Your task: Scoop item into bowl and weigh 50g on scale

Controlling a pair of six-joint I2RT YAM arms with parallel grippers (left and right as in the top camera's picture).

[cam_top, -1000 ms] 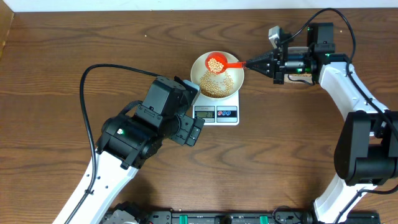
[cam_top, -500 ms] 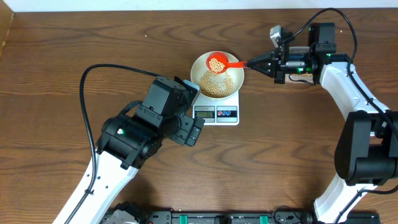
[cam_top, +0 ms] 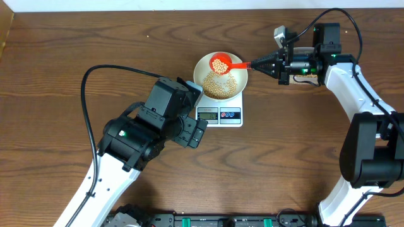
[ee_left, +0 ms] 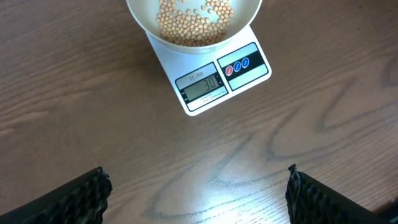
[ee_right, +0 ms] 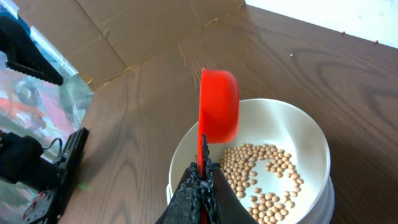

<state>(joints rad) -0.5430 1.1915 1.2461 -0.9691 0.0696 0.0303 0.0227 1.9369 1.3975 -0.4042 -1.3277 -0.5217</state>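
Observation:
The cream bowl (cam_top: 203,71) sits on the white scale (cam_top: 231,104) and holds many tan beans (cam_top: 222,87). My right gripper (cam_top: 257,64) is shut on the handle of a red scoop (cam_top: 221,63) with beans in it, held over the bowl's far rim. In the right wrist view the scoop (ee_right: 219,106) is tilted on its side above the bowl (ee_right: 305,130) and beans (ee_right: 264,177), with my right gripper (ee_right: 201,180) on its handle. My left gripper (ee_left: 196,193) is open and empty over bare table, near the scale (ee_left: 214,78), whose display reads about 30. The bowl (ee_left: 149,22) with beans (ee_left: 186,18) shows at the top of the left wrist view.
The left arm's body (cam_top: 145,126) lies just left of the scale. The wooden table (cam_top: 63,57) extends all around. Flattened cardboard (ee_right: 112,31) and a dark stand (ee_right: 37,168) show beyond the table in the right wrist view.

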